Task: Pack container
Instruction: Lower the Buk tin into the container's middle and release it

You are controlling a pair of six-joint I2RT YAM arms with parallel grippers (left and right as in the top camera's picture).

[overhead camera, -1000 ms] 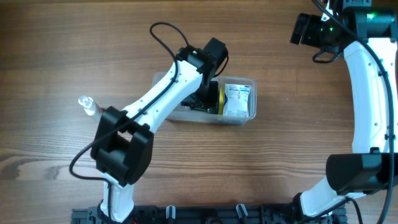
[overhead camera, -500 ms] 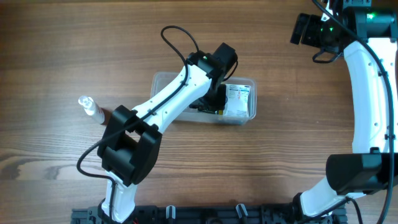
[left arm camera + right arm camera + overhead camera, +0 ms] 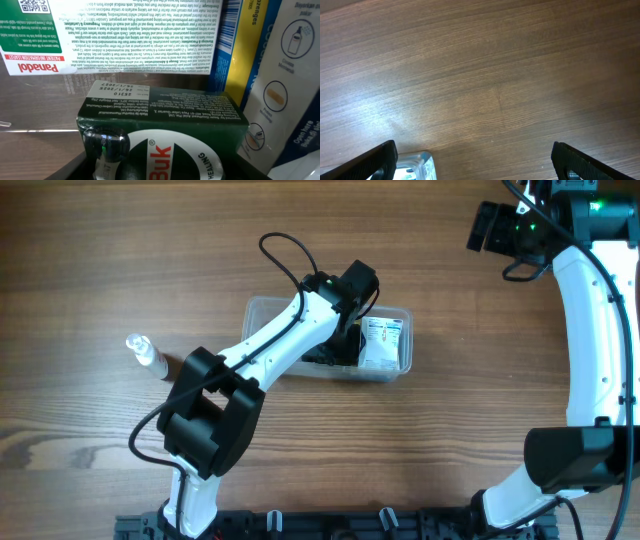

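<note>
The container (image 3: 262, 307), a clear plastic tub, sits mid-table with upright medicine boxes, among them a white one (image 3: 383, 342). My left gripper (image 3: 345, 345) reaches down inside it, mostly hidden under its own wrist. In the left wrist view a dark green box (image 3: 165, 125) with a white "Buk" label fills the space between the jaws of my left gripper (image 3: 165, 172), which is partly open. The box lies against a white-and-green Panadol box (image 3: 75, 35). My right gripper (image 3: 490, 228) hangs open at the far right, over bare table (image 3: 480, 160).
A small clear spray bottle (image 3: 145, 352) lies on the wood left of the tub. A blue box (image 3: 235, 35) and a white box (image 3: 285, 115) stand to the right of the green box. A corner of the tub (image 3: 417, 167) shows in the right wrist view.
My left arm swung right and went deeper into the tub with the green box, uncovering more of the spray bottle. The right arm has not moved.
</note>
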